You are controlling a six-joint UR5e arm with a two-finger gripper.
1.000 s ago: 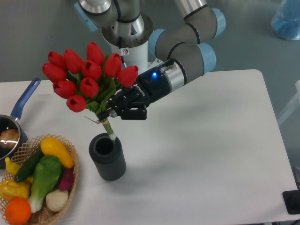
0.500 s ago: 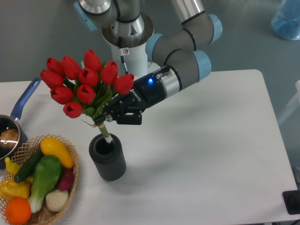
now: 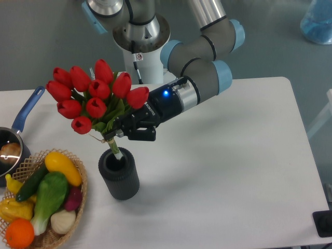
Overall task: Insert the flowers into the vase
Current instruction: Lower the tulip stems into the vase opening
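Observation:
The flowers [image 3: 93, 98], a bunch of red tulip buds with green leaves, hang tilted to the left above the vase. My gripper [image 3: 118, 133] is shut on their tied stems just below the leaves. The stem ends reach down into the mouth of the vase [image 3: 119, 174], a dark grey ribbed cylinder standing upright on the white table at front left. The gripper comes in from the right, just above the vase rim.
A wicker basket [image 3: 78, 199] with toy vegetables and fruit stands left of the vase. A blue-handled saucepan [image 3: 21, 122] sits at the left edge. The robot base [image 3: 137, 31] is behind. The table's right half is bare white surface.
The gripper has moved left and slightly down with the flowers. The stem ends have gone from beside the rim into the vase mouth.

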